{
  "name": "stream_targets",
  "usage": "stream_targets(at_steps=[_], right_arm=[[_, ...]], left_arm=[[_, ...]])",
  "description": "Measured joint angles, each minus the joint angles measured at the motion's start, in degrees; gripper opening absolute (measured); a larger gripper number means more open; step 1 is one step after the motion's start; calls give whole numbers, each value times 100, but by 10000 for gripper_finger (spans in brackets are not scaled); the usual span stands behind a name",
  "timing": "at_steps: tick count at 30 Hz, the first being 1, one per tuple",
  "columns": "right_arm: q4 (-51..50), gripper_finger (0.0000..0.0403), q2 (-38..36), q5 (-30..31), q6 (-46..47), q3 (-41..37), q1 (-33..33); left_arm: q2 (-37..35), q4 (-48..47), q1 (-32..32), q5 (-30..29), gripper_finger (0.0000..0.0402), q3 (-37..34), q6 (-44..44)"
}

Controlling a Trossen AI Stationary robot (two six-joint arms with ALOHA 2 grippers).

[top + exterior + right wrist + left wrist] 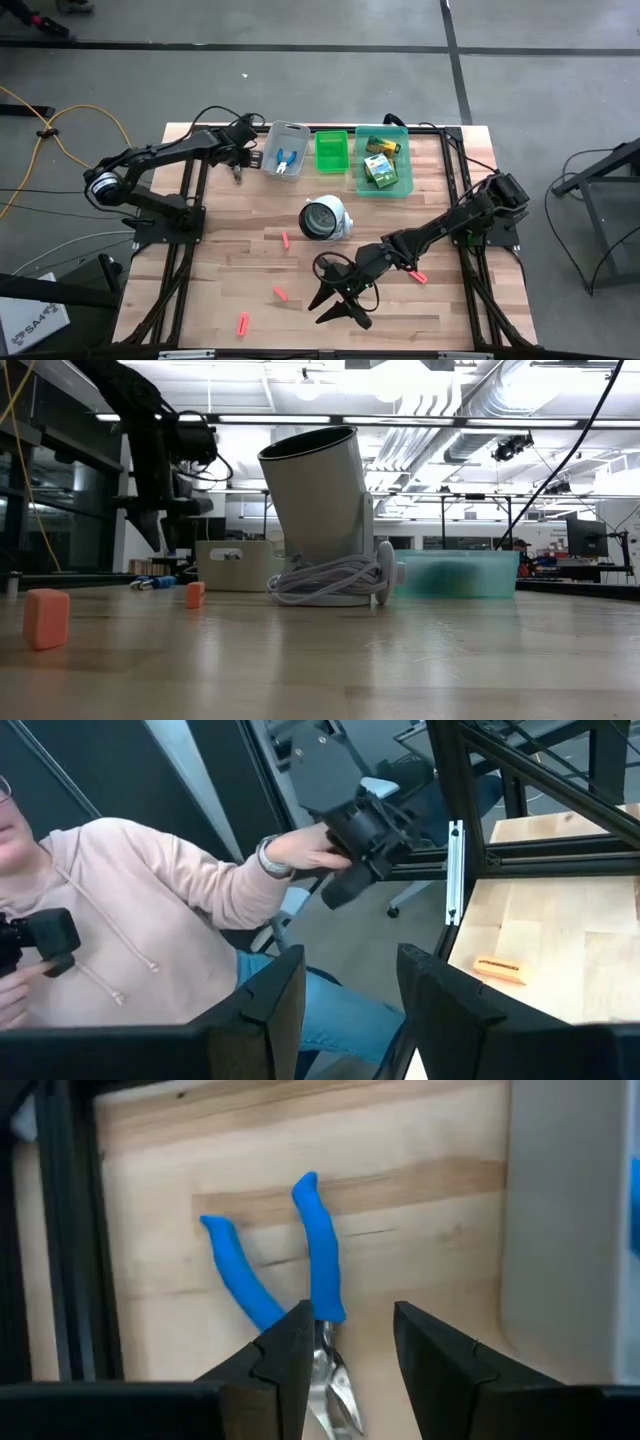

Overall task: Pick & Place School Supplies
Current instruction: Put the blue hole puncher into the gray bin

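Blue-handled pliers (318,1255) lie flat on the wood beside the grey bin (285,135), which holds another blue-handled pair (285,158). My left gripper (350,1355) hangs open over them, slanting down; the jaws (332,1385) run between its fingers, close to one finger. Two green-and-yellow crayon boxes (380,168) sit in the teal bin (402,185). Red-pink stubs (285,240) (280,293) (242,323) lie on the table. My right gripper (335,300) is open near the table's near edge, with nothing between its fingers.
A round white object with a dark face (325,218) and a coiled cable stands mid-table, between the two arms. A green bin (332,150) sits between the grey and teal ones. Another stub (417,275) lies by the right arm. A person (150,920) sits beyond the table's near edge.
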Motion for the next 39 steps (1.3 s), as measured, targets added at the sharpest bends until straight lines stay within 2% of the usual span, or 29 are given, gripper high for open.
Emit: stream_targets(at_steps=[4,9,13,18,33,39], right_arm=[[1,149,0,-147,0,0,-1],[-4,149,0,-167,1,0,-1],[-108,149,0,-168,1,0,-1],[-196,149,2,-172,1,0,-31],[-202,149,2,-155,16,0,-70],[-203,149,2,-155,22,0,-77]], left_arm=[[385,252,37,140,133,0,610],[917,359,195,154,133,0,911],[1123,416,355,400,133,22,961],[1109,552,520,510,133,11,1279],[747,860,910,770,133,-11,1413],[743,859,1169,1080,133,-9,2014]])
